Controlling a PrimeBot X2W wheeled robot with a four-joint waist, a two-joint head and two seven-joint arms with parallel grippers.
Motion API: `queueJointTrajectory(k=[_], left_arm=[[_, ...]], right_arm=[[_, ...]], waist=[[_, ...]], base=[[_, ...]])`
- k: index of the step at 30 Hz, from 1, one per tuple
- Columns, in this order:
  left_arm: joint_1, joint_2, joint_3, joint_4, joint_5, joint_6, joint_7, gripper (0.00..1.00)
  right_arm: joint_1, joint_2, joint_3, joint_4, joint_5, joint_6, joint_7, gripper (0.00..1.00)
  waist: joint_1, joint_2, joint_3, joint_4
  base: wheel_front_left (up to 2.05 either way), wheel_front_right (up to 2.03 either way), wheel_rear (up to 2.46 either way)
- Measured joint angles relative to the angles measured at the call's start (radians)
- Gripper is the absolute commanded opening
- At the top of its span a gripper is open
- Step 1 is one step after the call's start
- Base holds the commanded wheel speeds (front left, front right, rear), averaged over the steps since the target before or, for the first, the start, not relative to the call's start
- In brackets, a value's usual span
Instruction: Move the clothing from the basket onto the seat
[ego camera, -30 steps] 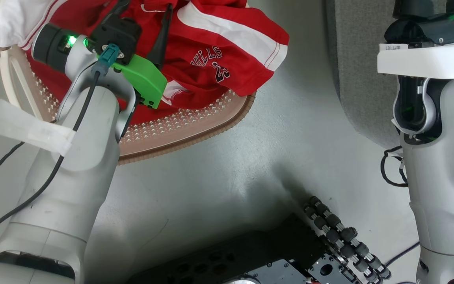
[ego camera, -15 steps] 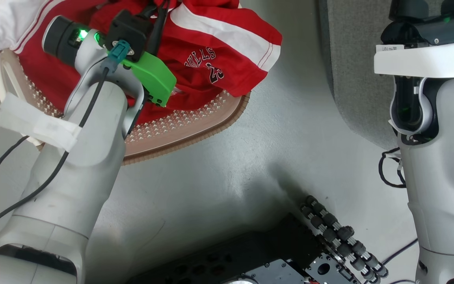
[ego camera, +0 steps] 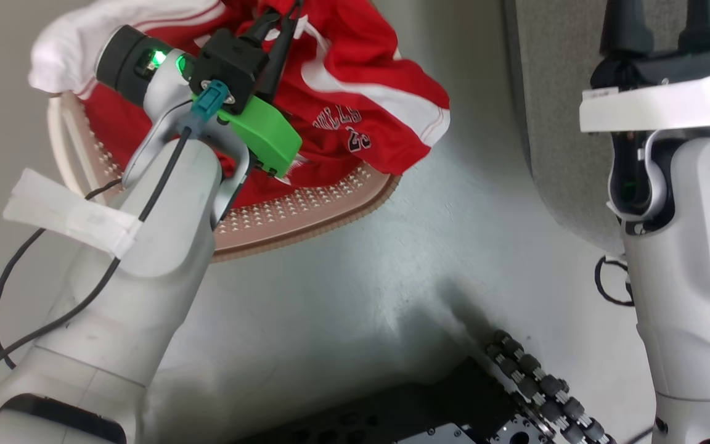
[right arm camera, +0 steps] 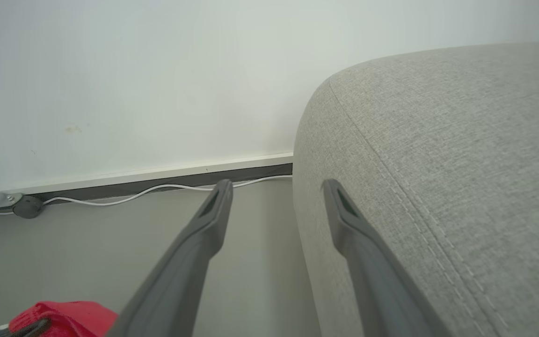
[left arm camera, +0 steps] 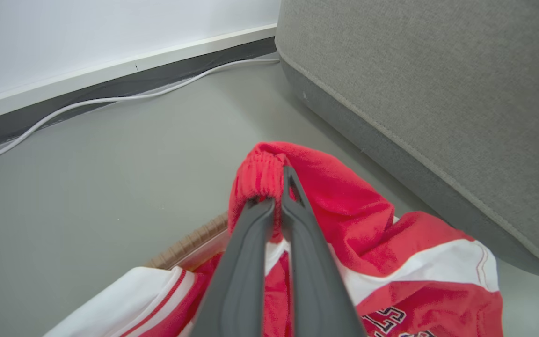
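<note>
Starting big: the seat (left arm camera: 438, 93) stands just beside the basket (ego camera: 306, 216), which sits on the floor with its woven rim showing under the pile. Most of the clothing (ego camera: 386, 105) is in the basket, with one side draped over the rim.

The change is at the left hand (left arm camera: 279, 199). It was spread wide over the pile a second ago and is now pressed together, pinching a red elastic-edged fold at the fingertips. That fold stands bunched above the heap, and the fabric looks pulled up toward the fingers (the head camera shifted too, so treat the rise loosely).

Read: the grasp is made and the lift is starting. The carry across to the seat is next, and nothing is delivered yet.

The right hand (right arm camera: 276, 185) is spread as before, holding nothing, near the seat's rounded corner.
</note>
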Motion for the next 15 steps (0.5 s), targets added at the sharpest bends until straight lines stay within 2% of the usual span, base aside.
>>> queueJointTrajectory(k=[13, 15], left_arm=[[0.047, 0.000, -0.017, -0.122, -0.016, 0.000, 0.000, 0.00], [0.061, -0.001, -0.016, -0.140, -0.054, 0.000, 0.000, 0.00]], right_arm=[[0.060, -0.019, -0.038, 0.086, -0.039, 0.038, 0.000, 1.00], [0.068, -0.027, -0.043, 0.095, -0.046, 0.047, 0.000, 1.00]], waist=[[0.0000, 0.0000, -0.158, 0.068], [0.0000, 0.0000, -0.185, 0.081]], base=[[0.00, 0.00, 0.00], [0.00, 0.00, 0.00]])
